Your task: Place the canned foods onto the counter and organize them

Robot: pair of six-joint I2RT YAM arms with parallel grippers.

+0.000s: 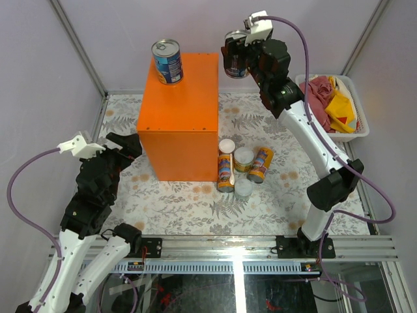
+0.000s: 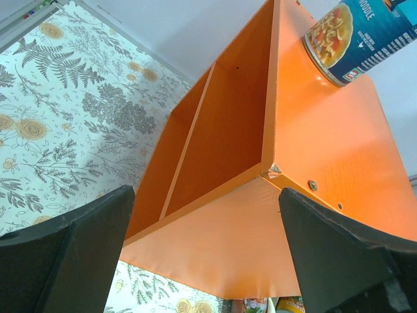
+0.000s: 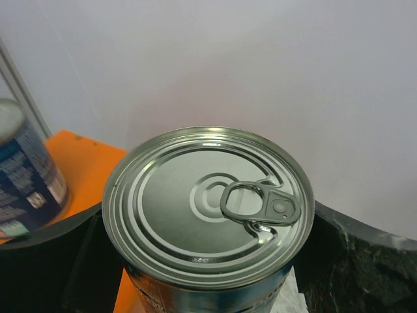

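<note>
Grip by right tool [image 1: 238, 59] on blue can [image 3: 207, 205], high at upper centre to clear orange box [image 1: 182, 111]; left tool [image 1: 125, 147] apart, empty.

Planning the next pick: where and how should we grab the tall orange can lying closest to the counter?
Grip the tall orange can on its round side wall, around its middle, coming straight down. It lies on its side; the counter crowds its left and a short can its right, but probably close the jaws left-to-right.
</note>
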